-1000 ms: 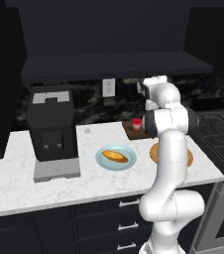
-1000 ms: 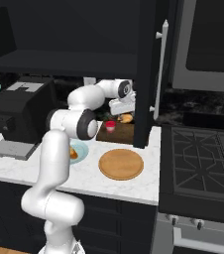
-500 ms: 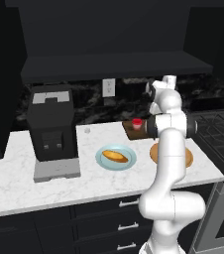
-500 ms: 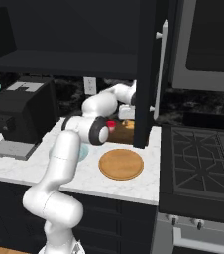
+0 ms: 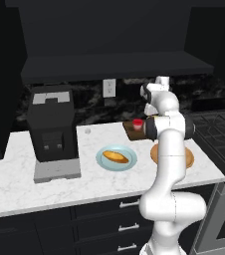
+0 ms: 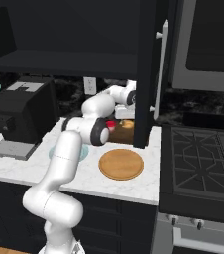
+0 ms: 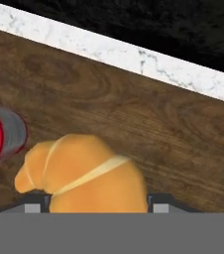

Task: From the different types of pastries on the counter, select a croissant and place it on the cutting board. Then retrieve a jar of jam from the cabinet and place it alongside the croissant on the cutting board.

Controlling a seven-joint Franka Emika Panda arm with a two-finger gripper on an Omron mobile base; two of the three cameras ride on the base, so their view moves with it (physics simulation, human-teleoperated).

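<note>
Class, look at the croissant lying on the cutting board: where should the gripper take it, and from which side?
Probably from above, across the croissant's fat middle: it lies flat on the cutting board, and its ends taper.

The kitchen is dark all over: black walls, a black speckled backsplash with a white outlet set in it. A black coffee machine stands on a grey tray at the left. Beside it sits a pale blue plate, and further right a round tan plate. A black stove with cast grates stands at the right end, under what looks like a dark microwave. Below run dark drawers with silver handles.
</note>
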